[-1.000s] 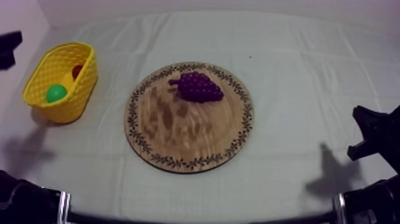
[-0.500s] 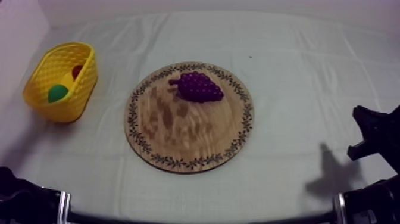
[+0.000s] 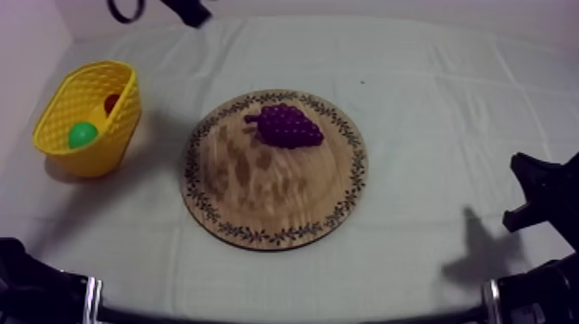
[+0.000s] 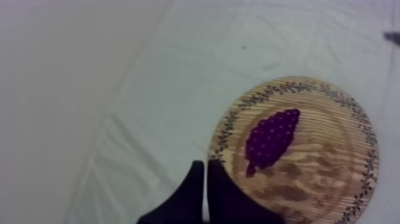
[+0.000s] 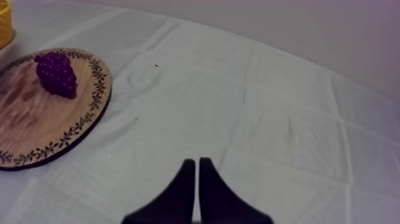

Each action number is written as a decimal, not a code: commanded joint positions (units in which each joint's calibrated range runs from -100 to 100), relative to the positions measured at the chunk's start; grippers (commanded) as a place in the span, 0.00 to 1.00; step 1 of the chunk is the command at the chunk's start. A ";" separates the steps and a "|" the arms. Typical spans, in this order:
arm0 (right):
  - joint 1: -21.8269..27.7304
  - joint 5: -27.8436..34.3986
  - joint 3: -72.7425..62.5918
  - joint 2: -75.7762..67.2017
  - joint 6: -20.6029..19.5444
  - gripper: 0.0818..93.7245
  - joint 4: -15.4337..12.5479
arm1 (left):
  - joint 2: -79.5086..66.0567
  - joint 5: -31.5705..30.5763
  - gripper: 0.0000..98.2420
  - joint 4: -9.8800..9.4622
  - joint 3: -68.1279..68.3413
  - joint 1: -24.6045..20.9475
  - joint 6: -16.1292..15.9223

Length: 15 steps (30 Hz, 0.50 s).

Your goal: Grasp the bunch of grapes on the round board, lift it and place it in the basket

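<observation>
Top view: creased grey-white cloth (image 3: pixel 431 95), pale wall (image 3: pixel 26 34) at left and back. Basket (image 3: pixel 116 138) at left, board (image 3: pixel 258 194) mid-table. Grapes (image 3: pixel 289 126) on board's far half: dark purple, knobbly, lying flat. My left claw (image 4: pixel 205 165) is pressed together high up, beyond board's far side. My right claw (image 5: pixel 197 162) is together too, over cloth.
</observation>
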 commanded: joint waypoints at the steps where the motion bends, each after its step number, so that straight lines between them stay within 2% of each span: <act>1: -0.02 -0.03 -0.03 -0.01 0.00 0.00 0.01 | 3.73 0.03 0.00 0.12 0.18 1.18 -0.06; 10: -0.02 -0.03 -0.03 -0.01 0.00 0.00 0.01 | 12.60 -1.40 0.00 0.76 0.37 4.10 -0.69; 15: -0.02 -0.03 -0.03 -0.01 0.00 0.00 0.01 | 15.76 -2.04 0.00 0.89 0.09 4.43 -2.07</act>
